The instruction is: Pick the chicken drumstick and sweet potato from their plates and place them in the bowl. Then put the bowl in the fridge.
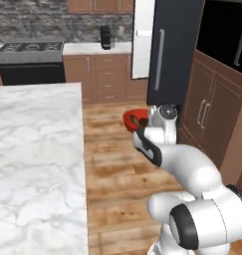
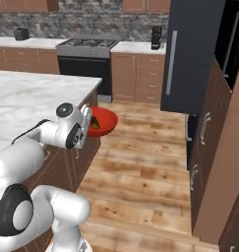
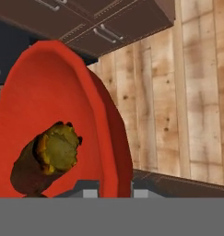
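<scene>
Bowl carried off the counter toward the fridge

The red-orange bowl [image 2: 102,121] is pinched at its rim by the gripper [image 2: 87,123], held over the wooden floor [image 2: 140,167], food [image 3: 46,156] kept inside, for loading into the fridge [image 2: 192,54].

Plenty of open wood floor [image 2: 150,162] ahead of the arm, nothing lying on it. The marble island [image 1: 33,164] boxes in the left side, and brown cabinets [image 1: 212,114] run along the right, so it's basically a corridor. The red bowl [image 2: 102,121] hangs out over the floor just off the island's corner. Straight ahead the black fridge door [image 2: 190,54] juts into the aisle.
</scene>
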### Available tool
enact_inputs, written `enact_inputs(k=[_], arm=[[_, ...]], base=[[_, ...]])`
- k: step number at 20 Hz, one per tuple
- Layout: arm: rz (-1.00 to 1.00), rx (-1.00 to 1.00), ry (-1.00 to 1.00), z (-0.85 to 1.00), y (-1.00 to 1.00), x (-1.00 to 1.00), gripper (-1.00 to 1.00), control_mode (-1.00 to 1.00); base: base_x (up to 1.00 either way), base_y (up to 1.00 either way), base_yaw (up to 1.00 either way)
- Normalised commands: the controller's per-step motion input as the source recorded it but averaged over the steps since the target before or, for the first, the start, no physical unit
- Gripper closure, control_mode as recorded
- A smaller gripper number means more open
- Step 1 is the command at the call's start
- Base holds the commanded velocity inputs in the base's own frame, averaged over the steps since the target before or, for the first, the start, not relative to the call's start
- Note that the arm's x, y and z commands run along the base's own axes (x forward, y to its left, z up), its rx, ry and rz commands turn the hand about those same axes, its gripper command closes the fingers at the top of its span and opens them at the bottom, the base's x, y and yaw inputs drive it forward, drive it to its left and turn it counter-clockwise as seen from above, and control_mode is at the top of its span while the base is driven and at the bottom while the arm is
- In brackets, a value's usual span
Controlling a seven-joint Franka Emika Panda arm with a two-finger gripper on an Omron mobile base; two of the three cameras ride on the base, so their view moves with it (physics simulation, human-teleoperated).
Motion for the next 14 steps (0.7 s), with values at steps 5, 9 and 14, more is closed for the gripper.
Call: enact_inputs(k=[5, 9, 14], arm=[[0.00, 0.00, 0.00, 0.00, 0.00, 0.00, 1.00, 1.00], [0.00, 0.00, 0.00, 0.00, 0.00, 0.00, 1.00, 1.00], [0.00, 0.00, 0.00, 0.00, 0.00, 0.00, 1.00, 1.00]], base=[[0.94, 0.00, 0.00], [0.94, 0.00, 0.00], [0.94, 0.04, 0.00]])
